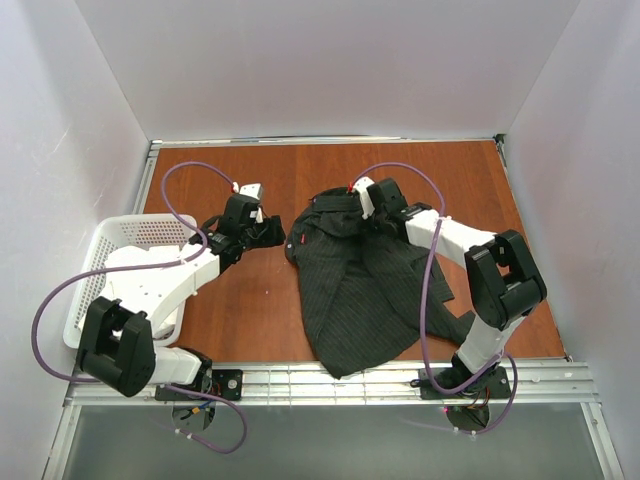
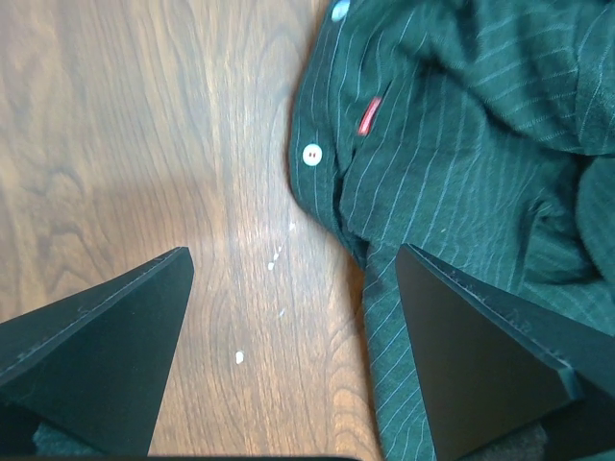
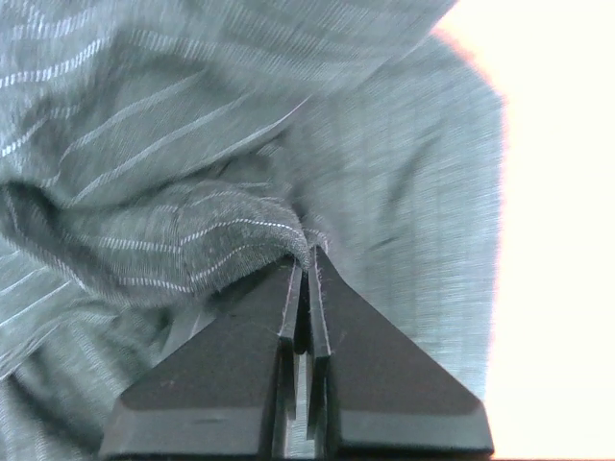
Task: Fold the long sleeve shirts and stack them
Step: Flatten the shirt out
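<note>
Barely begun: dark charcoal pinstriped fabric shirt (image 1: 355,285) crumpled, unfolded; R gripper (image 3: 306,259) pinches its cloth, L gripper (image 2: 288,365) gapes wide, empty.

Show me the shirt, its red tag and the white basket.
shirt (image 1: 350,300): top view, middle of the spread pinstriped body.
red tag (image 2: 369,116): left wrist view, middle of the tag.
white basket (image 1: 150,230): top view, its perforated far wall.

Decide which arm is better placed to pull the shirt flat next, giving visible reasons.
Right, probably: the right fingers are shut on a fold of the shirt, while the left fingers stand open over bare table beside it.
</note>
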Motion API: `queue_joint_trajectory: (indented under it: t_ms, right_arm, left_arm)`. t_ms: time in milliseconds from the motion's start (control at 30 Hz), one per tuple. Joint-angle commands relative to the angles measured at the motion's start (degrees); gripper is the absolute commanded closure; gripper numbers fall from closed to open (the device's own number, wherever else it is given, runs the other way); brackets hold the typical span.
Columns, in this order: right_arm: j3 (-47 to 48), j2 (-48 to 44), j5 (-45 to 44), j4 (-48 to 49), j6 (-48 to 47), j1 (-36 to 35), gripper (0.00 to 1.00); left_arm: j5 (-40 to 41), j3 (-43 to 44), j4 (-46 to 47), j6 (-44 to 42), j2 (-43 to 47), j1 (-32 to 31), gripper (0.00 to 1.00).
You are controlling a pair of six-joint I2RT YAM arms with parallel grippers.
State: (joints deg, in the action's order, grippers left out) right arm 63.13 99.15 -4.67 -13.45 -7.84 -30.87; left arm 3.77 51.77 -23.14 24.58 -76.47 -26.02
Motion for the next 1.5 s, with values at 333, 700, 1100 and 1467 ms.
queue_joint_trajectory:
  t_ms: [333, 700, 1100, 1467]
  right_arm:
    - [30.5, -8.7, -17.9, -7.0, -13.3, 10.0, 0.99]
    - [44.9, -11.7, 2.5, -22.1, -11.4, 3.2, 0.99]
    - [27.3, -4.4, 12.6, -21.5, 2.7, -28.4, 0.96]
    - [16.0, -20.6, -3.2, -21.2, 16.0, -20.0, 0.19]
  left_arm:
    - [3.0, -1.2, 1.9, 0.3, 4.6, 2.6, 0.19]
    - [1.0, -1.9, 2.5, 3.5, 5.8, 7.6, 0.19]
    - [4.4, -3.0, 2.1, 6.1, 7.5, 14.2, 0.19]
    - [-5.9, -4.0, 4.5, 1.5, 8.3, 13.9, 0.19]
